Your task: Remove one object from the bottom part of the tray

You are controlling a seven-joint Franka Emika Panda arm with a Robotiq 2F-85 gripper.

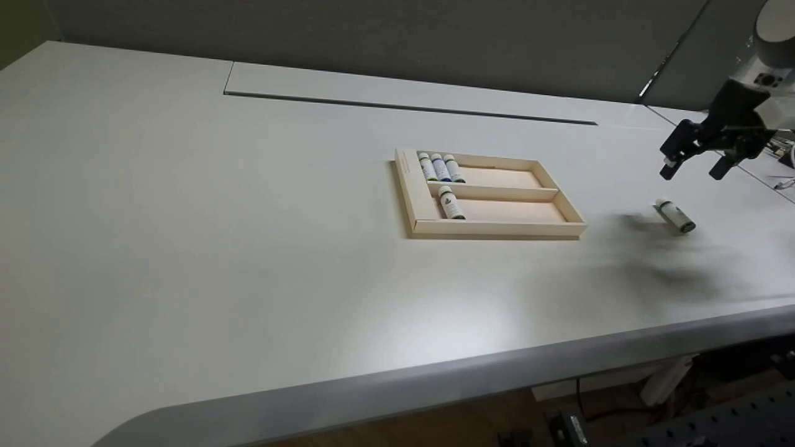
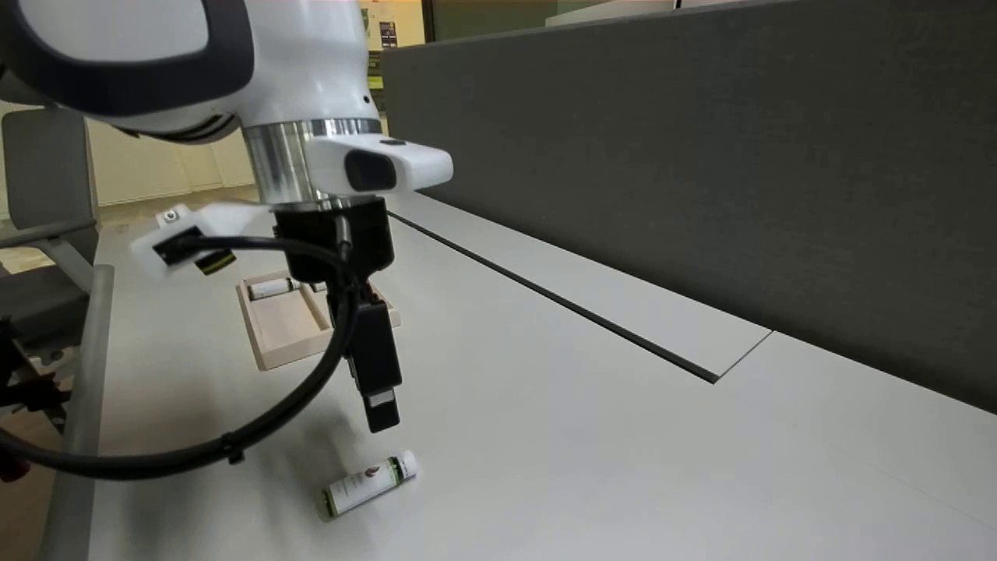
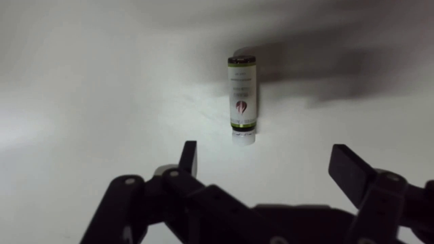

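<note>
The light-wood tray (image 1: 497,229) lies on the white table; it also shows in an exterior view (image 2: 300,353), partly hidden behind the gripper. Its near compartment holds one small white-labelled bottle (image 1: 451,203). Its far compartment holds three similar bottles (image 1: 440,167) side by side. No grey metallic block shows. Another small bottle (image 1: 676,216) with a white cap lies on the table, apart from the tray; it also shows in the wrist view (image 3: 242,95). My gripper (image 1: 694,172) is open and holds nothing. It hovers above the table near this loose bottle, cap end toward the fingers (image 3: 267,157).
A grey partition (image 1: 372,37) stands along the back of the table. A dark slot (image 1: 410,108) runs along the table's rear part. The table's front edge (image 1: 435,379) is rounded. A black cable (image 2: 156,465) loops from the gripper.
</note>
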